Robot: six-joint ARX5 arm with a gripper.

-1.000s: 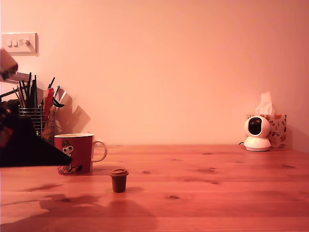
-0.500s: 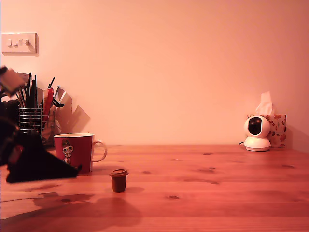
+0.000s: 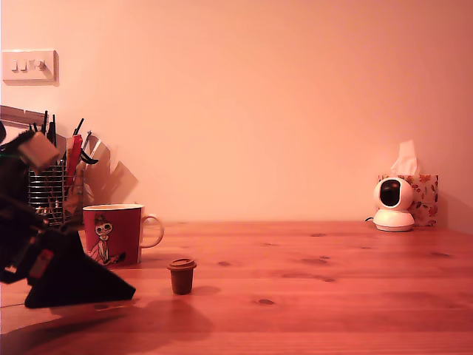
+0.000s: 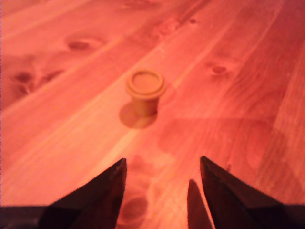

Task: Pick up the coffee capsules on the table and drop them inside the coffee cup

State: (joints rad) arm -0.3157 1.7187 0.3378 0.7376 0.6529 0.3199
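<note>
A small dark brown tapered coffee capsule (image 3: 182, 275) stands upright on the orange-brown pine table (image 3: 332, 296), bare wood all round, near the red ceramic mug (image 3: 113, 234). The black gripper (image 4: 162, 174) is half open, empty, its arm partly cut off.

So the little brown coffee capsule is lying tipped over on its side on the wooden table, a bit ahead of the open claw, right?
Not quite. The small brown coffee capsule stands upright on the pine wood table, wide flat rim on top, as the wrist view shows and the exterior view confirms. The rest holds: it sits a bit ahead of the black gripper, whose jaws are spread apart and not touching it.
</note>
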